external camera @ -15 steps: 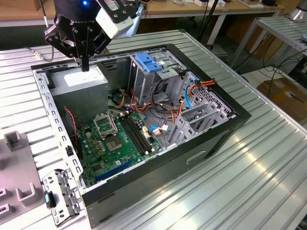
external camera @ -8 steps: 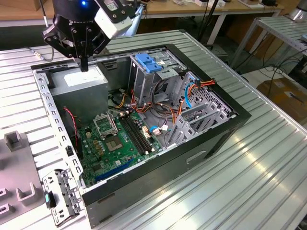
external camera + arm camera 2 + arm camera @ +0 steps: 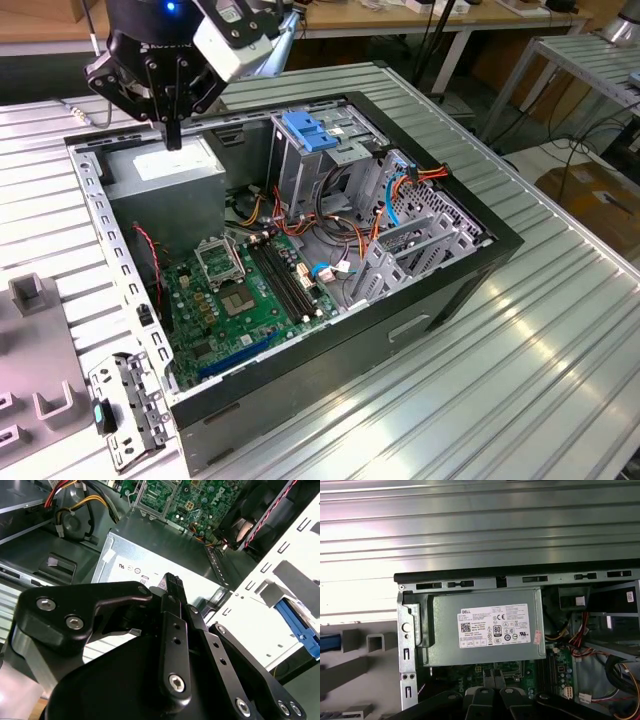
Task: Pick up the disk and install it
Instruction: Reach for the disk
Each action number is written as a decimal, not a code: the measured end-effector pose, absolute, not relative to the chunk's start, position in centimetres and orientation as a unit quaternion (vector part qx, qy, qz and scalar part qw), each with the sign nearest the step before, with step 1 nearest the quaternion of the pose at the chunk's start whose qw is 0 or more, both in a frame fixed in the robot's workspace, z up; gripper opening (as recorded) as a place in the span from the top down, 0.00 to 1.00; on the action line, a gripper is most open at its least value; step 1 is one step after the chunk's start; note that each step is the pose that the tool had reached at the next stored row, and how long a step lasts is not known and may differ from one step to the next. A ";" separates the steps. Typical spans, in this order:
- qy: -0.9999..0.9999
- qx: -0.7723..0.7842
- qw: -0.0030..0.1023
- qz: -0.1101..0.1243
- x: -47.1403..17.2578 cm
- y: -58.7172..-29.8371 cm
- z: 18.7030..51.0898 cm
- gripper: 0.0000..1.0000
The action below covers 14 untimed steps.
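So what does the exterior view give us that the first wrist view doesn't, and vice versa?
Exterior view: the blue plastic handle on the tall grey metal cage, and a loose perforated metal bracket beside the black computer case. First wrist view: a blue strip in the grey slotted fixture, cut off by the frame; can't tell what it is. Both: the black claw over the grey metal power supply box.

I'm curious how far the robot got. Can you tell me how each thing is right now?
Black metal computer case: open, side cover off.
Black robot gripper: shut, empty, above the grey metal power supply box.
Disk with bright blue plastic frame: outside the case, not held.
Tall grey metal cage with blue handle: upright inside the case.
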State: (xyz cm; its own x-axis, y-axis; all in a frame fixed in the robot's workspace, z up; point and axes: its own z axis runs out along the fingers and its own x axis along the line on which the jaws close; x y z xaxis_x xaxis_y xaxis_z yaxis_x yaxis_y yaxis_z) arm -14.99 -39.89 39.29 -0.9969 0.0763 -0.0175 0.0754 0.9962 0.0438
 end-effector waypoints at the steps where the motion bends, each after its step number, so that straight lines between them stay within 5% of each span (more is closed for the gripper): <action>1: 0.999 0.038 0.010 0.022 -15.1 -39.9 39.3 0.89; 14: 0.999 0.038 0.009 0.022 -15.8 -39.9 39.3 0.89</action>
